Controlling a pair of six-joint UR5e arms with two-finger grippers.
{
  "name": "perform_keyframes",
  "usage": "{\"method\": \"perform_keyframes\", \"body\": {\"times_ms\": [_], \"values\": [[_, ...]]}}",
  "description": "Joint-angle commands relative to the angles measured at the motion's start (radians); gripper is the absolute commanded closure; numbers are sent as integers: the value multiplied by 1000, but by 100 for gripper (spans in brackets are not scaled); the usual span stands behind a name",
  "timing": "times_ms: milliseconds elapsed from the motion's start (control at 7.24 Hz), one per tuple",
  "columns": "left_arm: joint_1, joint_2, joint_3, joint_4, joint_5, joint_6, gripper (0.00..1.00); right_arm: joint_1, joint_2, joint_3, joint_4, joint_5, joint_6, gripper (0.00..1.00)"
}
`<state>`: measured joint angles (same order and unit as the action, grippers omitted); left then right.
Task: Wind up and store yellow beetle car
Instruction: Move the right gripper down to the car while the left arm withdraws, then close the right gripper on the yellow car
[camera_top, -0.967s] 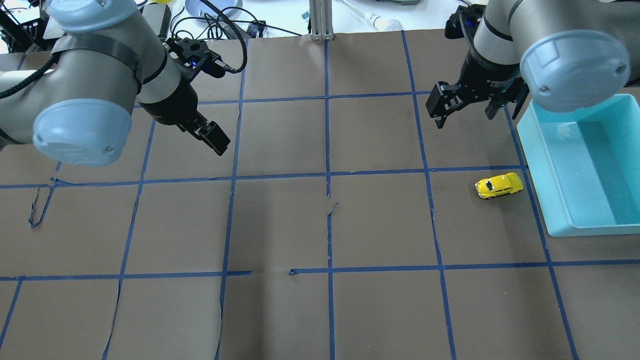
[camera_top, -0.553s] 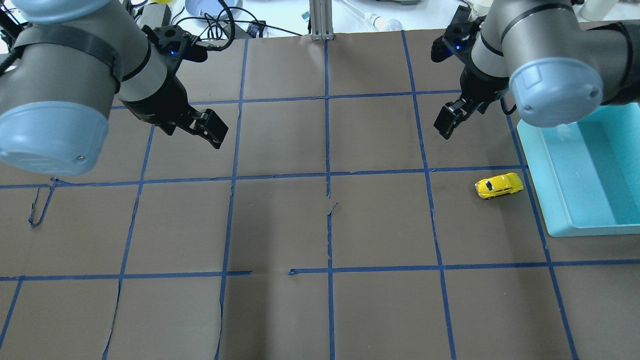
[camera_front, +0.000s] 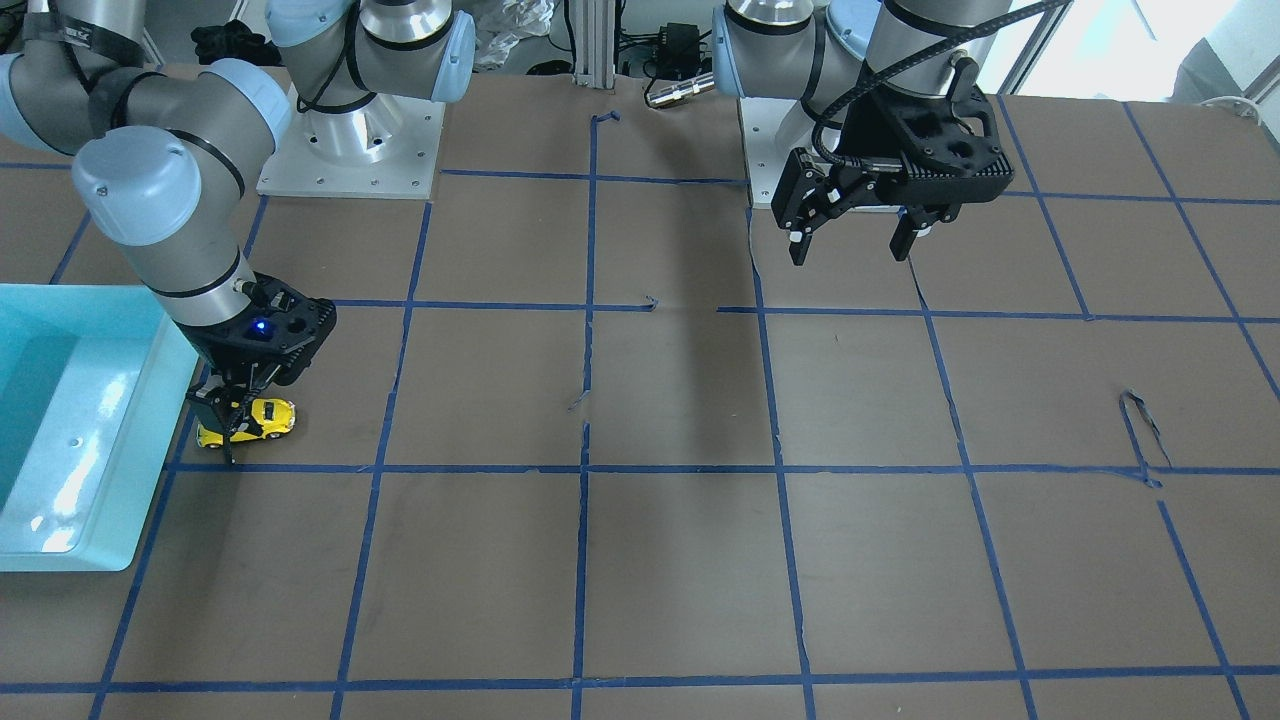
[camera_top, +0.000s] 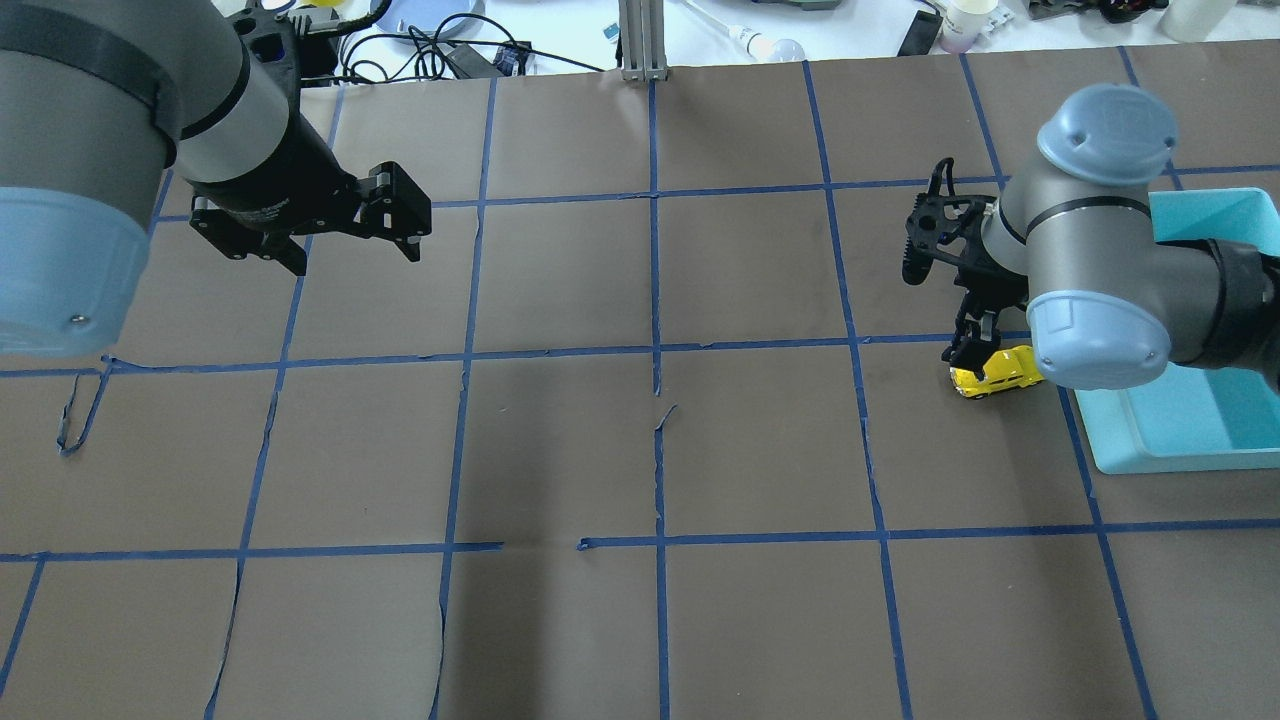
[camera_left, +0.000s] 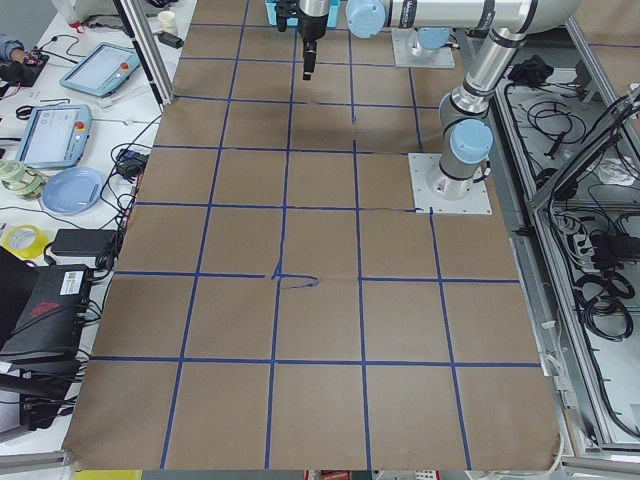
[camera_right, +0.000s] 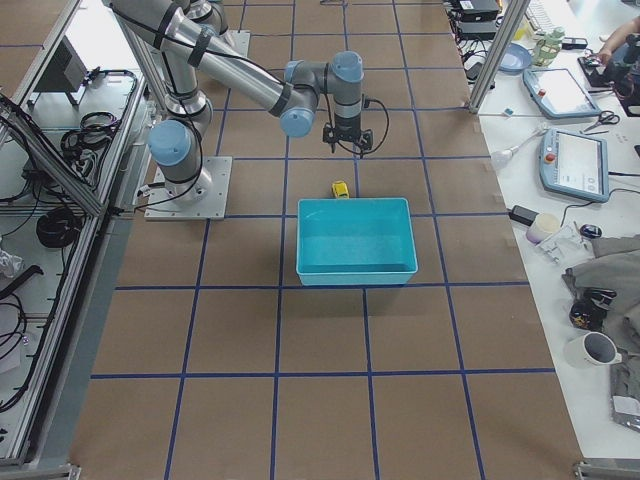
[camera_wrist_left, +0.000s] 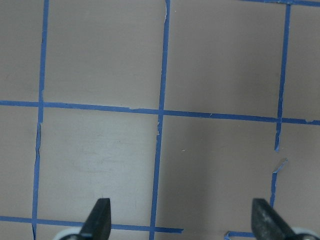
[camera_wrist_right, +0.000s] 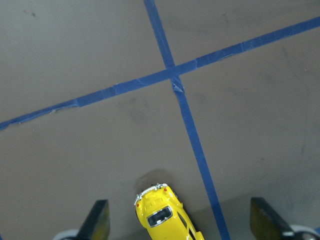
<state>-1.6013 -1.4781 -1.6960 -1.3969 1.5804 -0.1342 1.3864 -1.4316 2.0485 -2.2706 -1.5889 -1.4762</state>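
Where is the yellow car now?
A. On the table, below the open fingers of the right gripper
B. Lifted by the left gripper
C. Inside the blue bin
A: the wrist view shows the car on the table, with the right gripper open above it and not touching it.

right wrist view cuts the yellow beetle car (camera_wrist_right: 164, 214) off at the bottom edge. overhead, the right arm's wrist (camera_top: 1095, 335) covers one end of the car and a corner of the teal bin (camera_top: 1180, 460).
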Motion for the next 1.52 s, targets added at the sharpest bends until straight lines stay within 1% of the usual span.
{"method": "perform_keyframes", "body": {"times_ms": [0,138,276,553,829,967,1105,1243,1382], "values": [[27,5,-2,3,4,-2,0,-73,84,29,-76,-2,-171,0],[33,10,1,4,9,-4,0,-107,97,29,-75,-3,-249,0],[35,18,-2,-2,12,-4,0,-112,99,29,-73,-8,-310,0],[50,22,-5,-1,12,4,0,-112,126,29,-76,-34,-323,0],[49,22,-10,2,6,4,0,-112,149,30,-73,-39,-328,0],[49,22,-10,9,4,1,0,-112,155,29,-73,-37,-328,10],[49,22,-10,9,4,1,0,-110,157,24,-73,-40,-328,51],[49,22,-11,9,4,1,0,-110,160,22,-73,-57,-326,100],[49,22,-11,9,6,1,0,-110,160,21,-73,-57,-329,100]]}}
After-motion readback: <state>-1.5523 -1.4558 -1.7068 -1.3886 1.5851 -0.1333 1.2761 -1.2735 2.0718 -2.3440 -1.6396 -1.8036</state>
